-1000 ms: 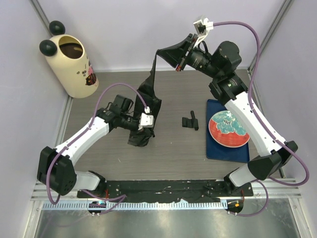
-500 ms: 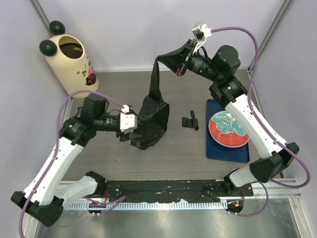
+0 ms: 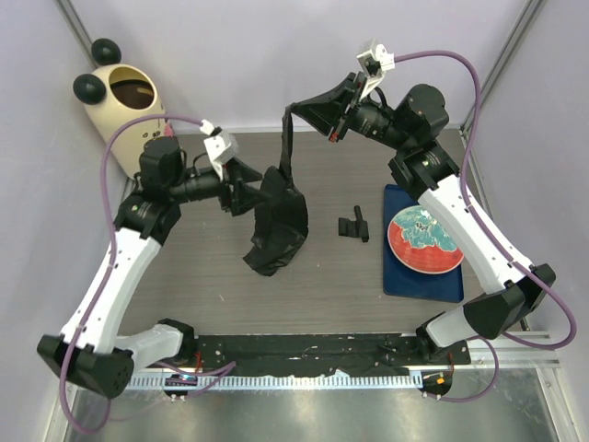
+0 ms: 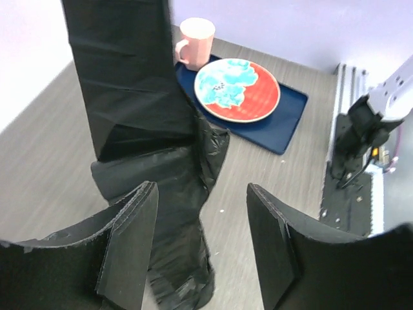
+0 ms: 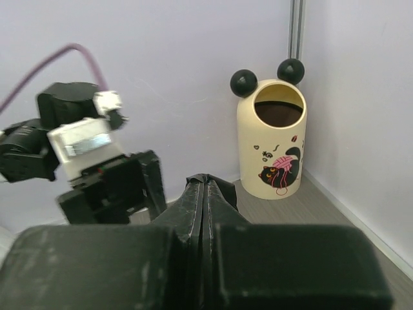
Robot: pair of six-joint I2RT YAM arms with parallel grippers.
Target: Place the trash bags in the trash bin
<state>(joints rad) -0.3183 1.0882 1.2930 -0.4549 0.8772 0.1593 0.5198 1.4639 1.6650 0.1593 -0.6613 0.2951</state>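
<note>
Grey wood-grain tabletop (image 3: 184, 276) with pale walls around it is what I'm looking at. My right gripper (image 5: 205, 226) is raised above the far middle of the table and clenched on the top edge of the trash bag (image 3: 276, 216); its wrist camera shows the black plastic folded tight between the two fingers. From there the bag drops as a narrow strip into a wider, crumpled lower part, and its bottom end looks to reach the tabletop. My left gripper (image 4: 202, 190) comes at that bunched part from the left with its jaws spread wide. The plastic sits just ahead of them and I see nothing pinched between them. The trash bin (image 3: 129, 120) stands upright in the far-left corner, cream with two black ball ears and a dark opening, well apart from the bag. Right of the bag a small black object (image 3: 354, 224) lies on the table. Further right is a blue tray (image 3: 405, 281) carrying a red-rimmed plate (image 3: 423, 239), with a pink cup (image 4: 193, 42) at the tray's far end.
</note>
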